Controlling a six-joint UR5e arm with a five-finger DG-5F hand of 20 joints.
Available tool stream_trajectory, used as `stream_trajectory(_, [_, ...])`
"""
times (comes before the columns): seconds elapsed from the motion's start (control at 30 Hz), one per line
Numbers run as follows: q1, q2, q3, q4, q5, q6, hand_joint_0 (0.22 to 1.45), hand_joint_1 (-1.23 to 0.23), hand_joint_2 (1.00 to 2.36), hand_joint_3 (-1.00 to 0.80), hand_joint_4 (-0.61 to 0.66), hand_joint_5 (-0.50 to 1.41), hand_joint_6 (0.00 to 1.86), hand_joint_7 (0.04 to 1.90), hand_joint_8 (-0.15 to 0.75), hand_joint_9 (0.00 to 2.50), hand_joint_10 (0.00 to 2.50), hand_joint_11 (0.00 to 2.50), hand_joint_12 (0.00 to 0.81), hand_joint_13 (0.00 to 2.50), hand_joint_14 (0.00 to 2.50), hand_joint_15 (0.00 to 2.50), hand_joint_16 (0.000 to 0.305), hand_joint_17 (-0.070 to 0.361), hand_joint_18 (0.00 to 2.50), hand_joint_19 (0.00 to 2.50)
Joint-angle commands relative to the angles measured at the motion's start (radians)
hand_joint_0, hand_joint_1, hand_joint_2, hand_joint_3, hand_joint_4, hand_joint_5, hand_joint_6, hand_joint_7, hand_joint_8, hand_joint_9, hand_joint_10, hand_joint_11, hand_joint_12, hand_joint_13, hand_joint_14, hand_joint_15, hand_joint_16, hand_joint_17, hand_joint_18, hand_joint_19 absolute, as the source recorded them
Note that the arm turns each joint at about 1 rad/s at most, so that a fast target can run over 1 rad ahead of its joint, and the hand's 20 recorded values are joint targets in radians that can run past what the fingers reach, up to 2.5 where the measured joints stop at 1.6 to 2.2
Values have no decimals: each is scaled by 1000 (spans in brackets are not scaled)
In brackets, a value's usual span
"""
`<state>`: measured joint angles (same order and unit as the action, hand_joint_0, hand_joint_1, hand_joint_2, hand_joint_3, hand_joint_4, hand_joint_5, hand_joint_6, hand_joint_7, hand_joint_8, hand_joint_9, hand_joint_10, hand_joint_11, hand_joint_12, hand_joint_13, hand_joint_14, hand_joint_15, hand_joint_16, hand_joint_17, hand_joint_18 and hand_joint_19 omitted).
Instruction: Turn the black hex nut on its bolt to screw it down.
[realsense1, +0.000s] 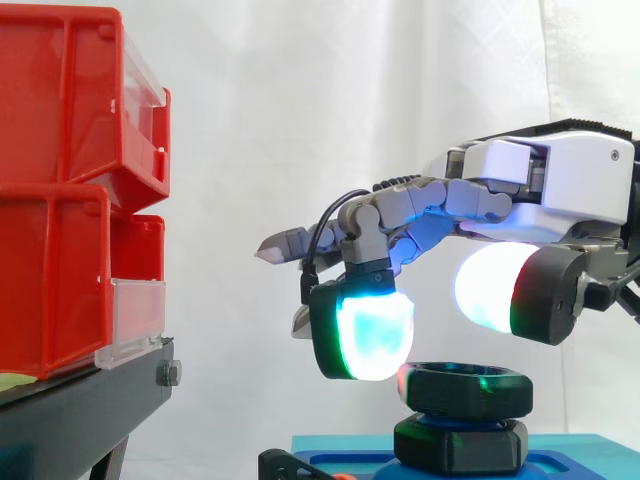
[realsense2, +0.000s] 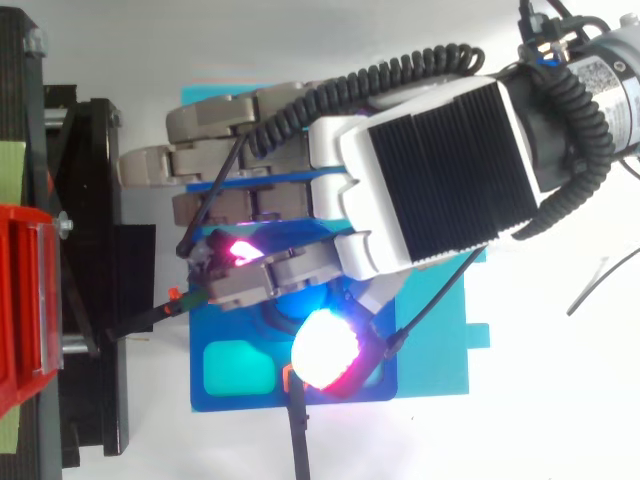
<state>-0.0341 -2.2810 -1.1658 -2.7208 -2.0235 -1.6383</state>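
Work area before a white curtain (realsense1: 350, 100). At the side view's left, red bins (realsense1: 60, 200) are stacked on a black stand (realsense1: 90, 410). From above, a white table (realsense2: 560, 410) carries a teal board (realsense2: 440, 340) with a blue base (realsense2: 215, 330) on it. The black hex nut (realsense1: 465, 388) stands over the blue base, atop a second black hex block (realsense1: 460, 445). The hand (realsense1: 560, 185) reaches in from the right, palm down, above the nut. Most fingers stretch straight toward the bins; one bends down, its green-cyan pad (realsense1: 365, 335) just beside the nut's left edge. The thumb (realsense1: 495, 285), glowing white and red, hangs above the nut's right side, apart from it. The hand is spread, clamped on nothing. Whether the bent finger's pad touches the nut cannot be told. From above, the hand covers the nut; the bolt's shaft cannot be made out
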Motion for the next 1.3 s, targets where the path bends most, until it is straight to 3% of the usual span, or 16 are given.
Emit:
stream_trajectory(0.0, [-15,0,0,1,-17,0,532,-236,1000,-500,34,-31,501,1460,265,756,0,0,340,335,0,0,46,104,359,306])
stream_trajectory(0.23, [-36,0,0,7,-43,0,532,-238,1000,-500,36,-38,502,1409,268,753,0,0,340,335,0,0,46,104,359,310])
stream_trajectory(0.4, [-32,2,5,15,-49,2,532,-238,1000,-500,50,-48,503,1330,266,750,0,0,340,336,0,0,46,104,364,317])
stream_trajectory(0.53, [-18,2,63,-14,-49,0,531,-237,1000,-500,63,-59,504,1235,266,753,0,0,340,337,0,0,46,104,363,316])
stream_trajectory(0.57, [-6,2,86,-34,-47,-2,532,-236,1000,-500,61,-61,504,1211,265,751,0,0,340,337,0,0,46,104,364,317])
stream_trajectory(0.7, [16,2,106,-45,-44,2,530,-233,1000,-500,108,-71,505,1100,264,747,0,0,341,335,0,0,46,104,359,308])
stream_trajectory(0.83, [53,0,97,-62,-29,2,529,-232,1000,-500,162,-79,504,973,260,744,0,0,341,329,0,0,46,105,355,305])
stream_trajectory(0.97, [66,0,81,-62,-11,2,524,-181,1000,-500,204,-87,504,873,247,707,0,0,342,296,0,0,47,105,319,297])
stream_trajectory(1.13, [86,0,23,-31,22,12,520,-130,1000,-500,215,-88,503,811,240,692,0,0,343,289,0,0,47,106,315,297])
stream_trajectory(1.27, [89,0,6,-5,31,20,516,-99,1000,-500,204,-87,503,784,235,687,0,0,345,280,0,0,47,106,313,295])
